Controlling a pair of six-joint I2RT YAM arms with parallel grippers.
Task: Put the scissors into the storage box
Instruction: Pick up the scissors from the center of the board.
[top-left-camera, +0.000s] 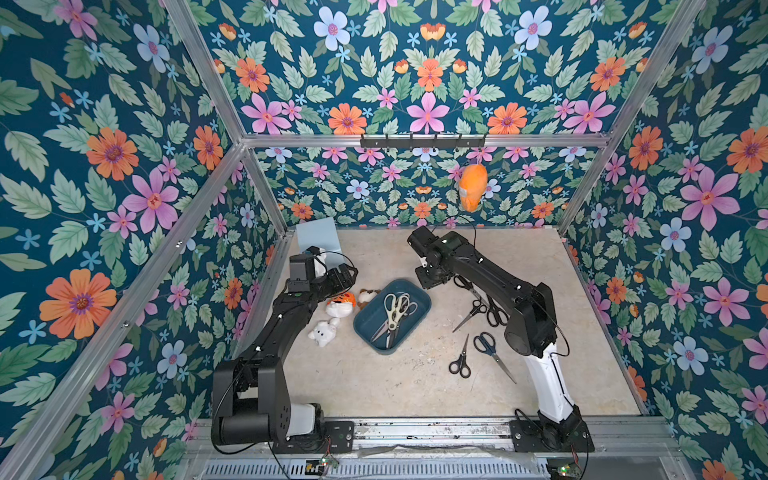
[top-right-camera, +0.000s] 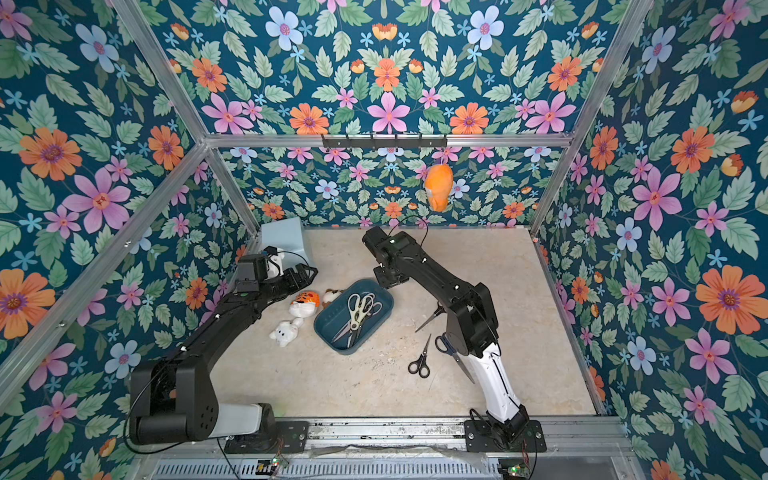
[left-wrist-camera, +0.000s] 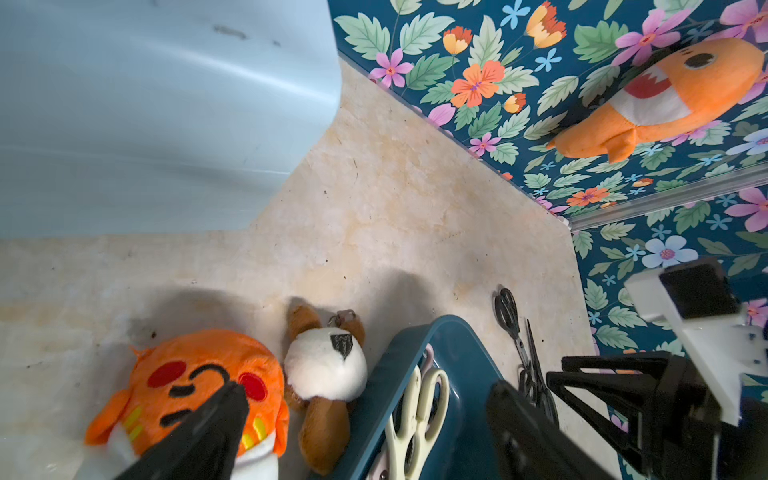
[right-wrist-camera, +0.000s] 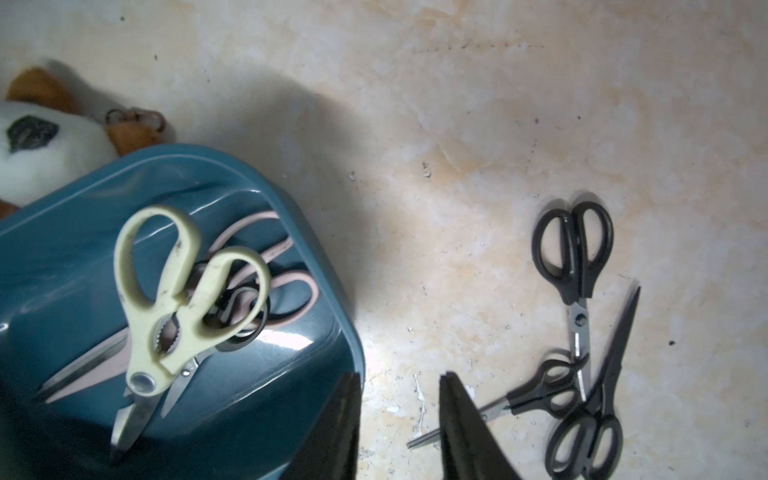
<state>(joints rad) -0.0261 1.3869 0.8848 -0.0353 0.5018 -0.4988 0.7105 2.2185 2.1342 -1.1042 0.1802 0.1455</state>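
Holding nothing: right fingers (right-wrist-camera: 461, 419) narrowly parted at storage box's (right-wrist-camera: 62, 257) 2 o'clock corner, left fingers (left-wrist-camera: 208, 432) spread wide at 10 o'clock. Leaves five scissors (top-left-camera: 492, 353) loose on worktop (top-left-camera: 415, 386), 3–4 o'clock. Could snag crossed black pairs (right-wrist-camera: 579, 286) together, dropping one.

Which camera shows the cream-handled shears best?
The right wrist view: the cream-handled shears appear close, large, handles to blades. Both top views show them small; the left wrist view shows only their handles.
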